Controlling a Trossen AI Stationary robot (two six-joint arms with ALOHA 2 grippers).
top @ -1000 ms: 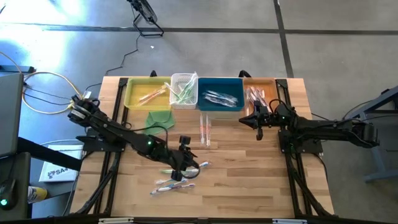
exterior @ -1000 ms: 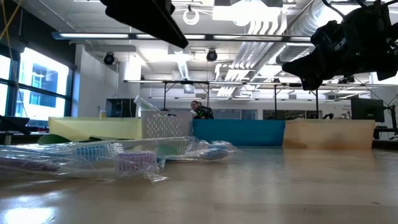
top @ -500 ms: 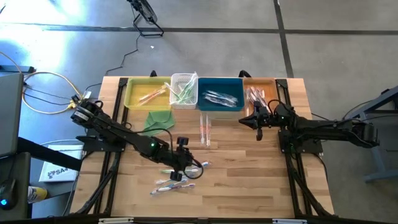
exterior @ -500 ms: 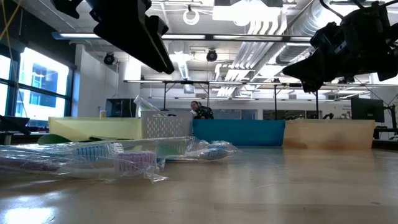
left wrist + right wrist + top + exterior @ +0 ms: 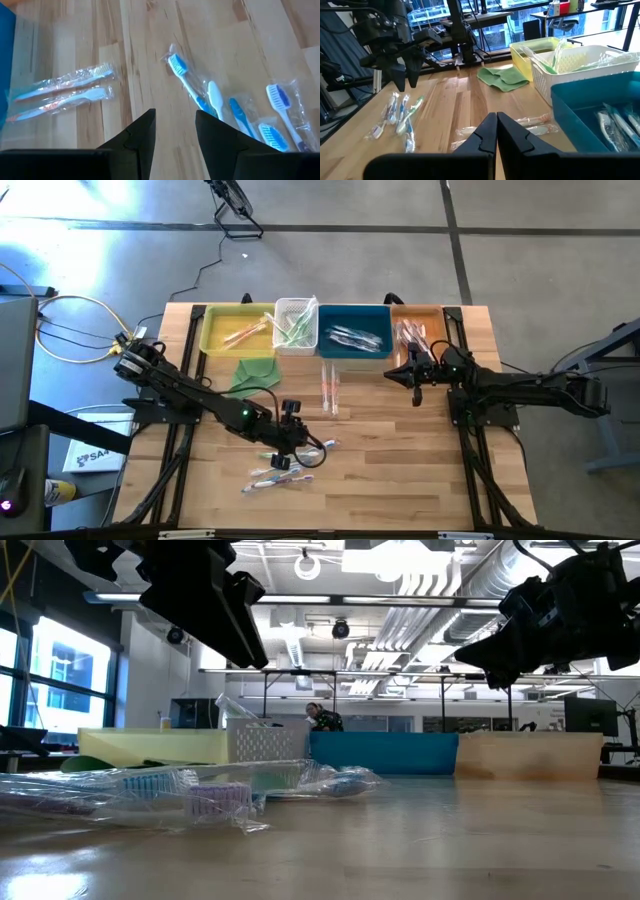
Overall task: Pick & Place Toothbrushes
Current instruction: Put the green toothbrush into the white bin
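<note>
- The wooden table carries a row of four bins along its far edge: a yellow bin, a white mesh basket, a blue bin and an orange bin.
- The left arm reaches across the table toward the near middle; the right arm lies stretched in from the right side.
- A folded green cloth lies just in front of the yellow bin.
- The left gripper hangs above the loose pile of wrapped toothbrushes near the front of the table, clear of them; its fingers stand a narrow gap apart and hold nothing.
- The right gripper hovers just in front of the orange bin, its fingers pressed together and empty.
- Two pink-handled toothbrushes lie side by side in their wrappers in front of the blue bin.
- More toothbrushes rest inside each bin: orange-yellow in the yellow one, green in the basket, blue-white in the blue one, pink-red in the orange one.
</note>
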